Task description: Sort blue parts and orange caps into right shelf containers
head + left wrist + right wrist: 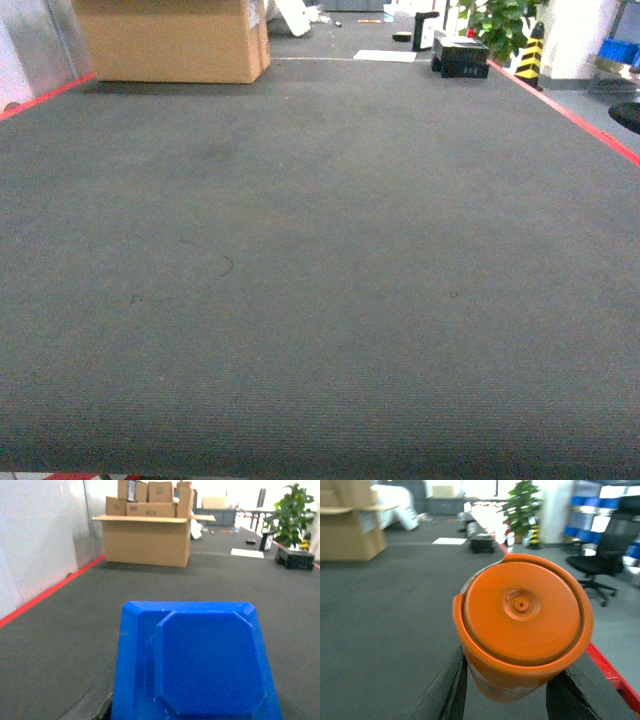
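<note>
An orange cap (522, 625) is gripped between the dark jaws of the right gripper (506, 692), which are closed against its sides. A blue part (197, 665) is seen just ahead of the left wrist camera; the left jaws hold it. Beyond both, a grey table top (320, 280), a cardboard box (146, 539) and a potted plant (521, 507) are seen.

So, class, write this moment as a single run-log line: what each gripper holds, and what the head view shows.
left gripper: shut on blue part | right gripper: shut on orange cap | head view: grey table top, part of a shelf seen
</note>
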You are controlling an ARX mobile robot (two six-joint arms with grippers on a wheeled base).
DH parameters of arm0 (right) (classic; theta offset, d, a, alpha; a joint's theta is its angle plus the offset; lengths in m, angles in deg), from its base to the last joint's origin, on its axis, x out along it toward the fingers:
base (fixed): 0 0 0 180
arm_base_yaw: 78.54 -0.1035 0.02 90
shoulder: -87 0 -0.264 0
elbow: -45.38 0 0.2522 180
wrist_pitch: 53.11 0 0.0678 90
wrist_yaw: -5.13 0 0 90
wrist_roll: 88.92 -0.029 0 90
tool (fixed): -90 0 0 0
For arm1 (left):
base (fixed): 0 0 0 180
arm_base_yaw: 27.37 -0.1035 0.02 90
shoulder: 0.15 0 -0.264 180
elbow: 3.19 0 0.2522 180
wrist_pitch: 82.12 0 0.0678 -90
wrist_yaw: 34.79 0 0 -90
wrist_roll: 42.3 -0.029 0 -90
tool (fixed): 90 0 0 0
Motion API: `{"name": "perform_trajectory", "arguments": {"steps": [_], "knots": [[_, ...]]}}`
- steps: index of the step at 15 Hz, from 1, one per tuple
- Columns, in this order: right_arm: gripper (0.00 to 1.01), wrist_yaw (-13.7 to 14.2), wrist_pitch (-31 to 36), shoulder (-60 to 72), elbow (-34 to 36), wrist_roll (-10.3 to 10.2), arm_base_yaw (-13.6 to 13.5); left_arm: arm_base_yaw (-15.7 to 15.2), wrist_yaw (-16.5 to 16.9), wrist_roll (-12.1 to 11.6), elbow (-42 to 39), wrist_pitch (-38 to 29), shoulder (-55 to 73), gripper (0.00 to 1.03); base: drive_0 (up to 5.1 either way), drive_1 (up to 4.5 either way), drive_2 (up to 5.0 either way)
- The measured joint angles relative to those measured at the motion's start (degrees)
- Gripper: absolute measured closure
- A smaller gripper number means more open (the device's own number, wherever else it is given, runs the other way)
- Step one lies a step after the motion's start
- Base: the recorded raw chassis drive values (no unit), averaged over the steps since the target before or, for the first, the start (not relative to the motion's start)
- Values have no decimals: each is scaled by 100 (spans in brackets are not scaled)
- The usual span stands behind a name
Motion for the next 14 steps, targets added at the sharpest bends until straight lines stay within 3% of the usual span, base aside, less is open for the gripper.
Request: {"name": "perform_trajectory", "arguments": {"steps": [1, 2, 4, 10, 11, 12, 14], "knots": [[62, -870, -595, -330, 42, 2, 275, -181, 518, 39, -35, 621, -247, 59, 0, 0, 0], [62, -1539, -758, -669, 275, 2, 564, -343, 905, 81, -310, 748, -570, 59, 0, 0, 0], [62, -2201, -846, -1117, 708, 0, 914, -623, 1239, 138, -741, 767, -1080, 59, 0, 0, 0], [62, -2887, -1322, -2240, 1344, 2, 1613, -1158, 1784, 142, -1506, 1311, -2347, 59, 0, 0, 0], [62, -3235, -1427, -2398, 1401, -2, 1825, -1486, 2164, 140, -1587, 1447, -2542, 59, 0, 0, 0], [62, -3451, -1534, -2579, 1467, 2, 2192, -1679, 2194, 153, -1652, 1580, -2741, 59, 0, 0, 0], [62, -3523, -1738, -2881, 1543, -9, 2212, -1626, 2291, 155, -1746, 1851, -3132, 59, 0, 0, 0]]}}
